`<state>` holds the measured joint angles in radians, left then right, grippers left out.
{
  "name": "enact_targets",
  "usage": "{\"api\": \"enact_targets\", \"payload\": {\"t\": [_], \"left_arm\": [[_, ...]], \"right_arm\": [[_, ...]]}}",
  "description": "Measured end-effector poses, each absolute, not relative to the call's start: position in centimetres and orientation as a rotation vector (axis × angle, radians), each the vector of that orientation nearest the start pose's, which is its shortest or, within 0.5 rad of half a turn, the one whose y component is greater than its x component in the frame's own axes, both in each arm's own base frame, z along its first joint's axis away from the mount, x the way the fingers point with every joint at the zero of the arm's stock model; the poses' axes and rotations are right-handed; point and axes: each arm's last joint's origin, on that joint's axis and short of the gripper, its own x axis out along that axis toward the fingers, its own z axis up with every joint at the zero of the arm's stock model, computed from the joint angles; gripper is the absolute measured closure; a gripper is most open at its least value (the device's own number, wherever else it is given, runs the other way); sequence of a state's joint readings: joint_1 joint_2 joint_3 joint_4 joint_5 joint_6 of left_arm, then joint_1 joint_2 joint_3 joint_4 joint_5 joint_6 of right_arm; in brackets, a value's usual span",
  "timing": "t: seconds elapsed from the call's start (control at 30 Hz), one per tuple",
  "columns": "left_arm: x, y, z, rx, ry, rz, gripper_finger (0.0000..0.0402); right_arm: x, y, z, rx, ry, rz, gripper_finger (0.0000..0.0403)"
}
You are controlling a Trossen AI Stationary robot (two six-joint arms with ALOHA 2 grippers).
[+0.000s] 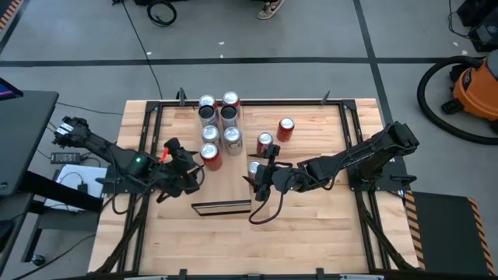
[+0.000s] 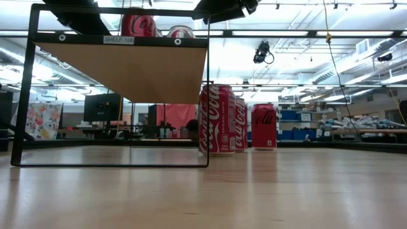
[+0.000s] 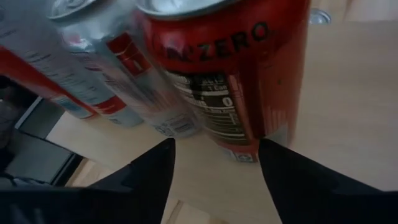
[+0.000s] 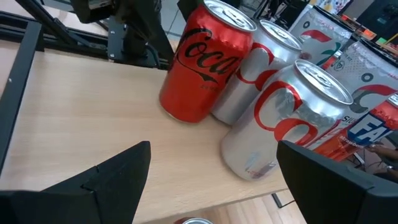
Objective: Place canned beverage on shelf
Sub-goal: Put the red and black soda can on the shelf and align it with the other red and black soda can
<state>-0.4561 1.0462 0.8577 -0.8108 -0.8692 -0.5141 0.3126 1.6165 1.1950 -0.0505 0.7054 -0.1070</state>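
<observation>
Red Zero can (image 3: 230, 68) stands upright on the shelf (image 1: 221, 155), left pincer (image 3: 214, 171) part open just short of it

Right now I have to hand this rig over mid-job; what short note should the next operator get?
Left gripper: fingers part open, just short of the red Zero can, not gripping it.
Right gripper: open, empty, near the table's middle, facing the can cluster.
Shelf: from the table's back edge to about its middle, between the arms. Two can tops show above its board in the low view; they rest on it.
Left to do: back the left gripper away from the Zero can, set the cans still on the table on the shelf.
</observation>
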Motion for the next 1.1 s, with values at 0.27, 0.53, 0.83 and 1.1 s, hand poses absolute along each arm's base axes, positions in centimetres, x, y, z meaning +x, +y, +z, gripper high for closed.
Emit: {"api": "enact_targets", "payload": {"t": [0.27, 0.53, 0.83, 1.1], "left_arm": [[16.7, -6.8, 29.4, 0.117, 0.695, 0.42, 0.0168], [15.7, -8.1, 30.5, 0.114, 0.696, 0.281, 0.0168], [15.6, -8.2, 30.8, 0.133, 0.689, 0.273, 0.0168], [15.7, -8.2, 32.6, 0.167, 0.651, 0.241, 0.0168]], "right_arm": [[33.6, 8.9, 28.0, -0.288, 0.529, -0.33, 0.0044], [32.2, 8.5, 25.0, -0.218, 0.639, -0.379, 0.0044], [30.0, 6.9, 23.4, -0.247, 0.662, -0.517, 0.0044], [27.7, 0.6, 25.3, -0.187, 0.724, -0.59, 0.0045]]}}
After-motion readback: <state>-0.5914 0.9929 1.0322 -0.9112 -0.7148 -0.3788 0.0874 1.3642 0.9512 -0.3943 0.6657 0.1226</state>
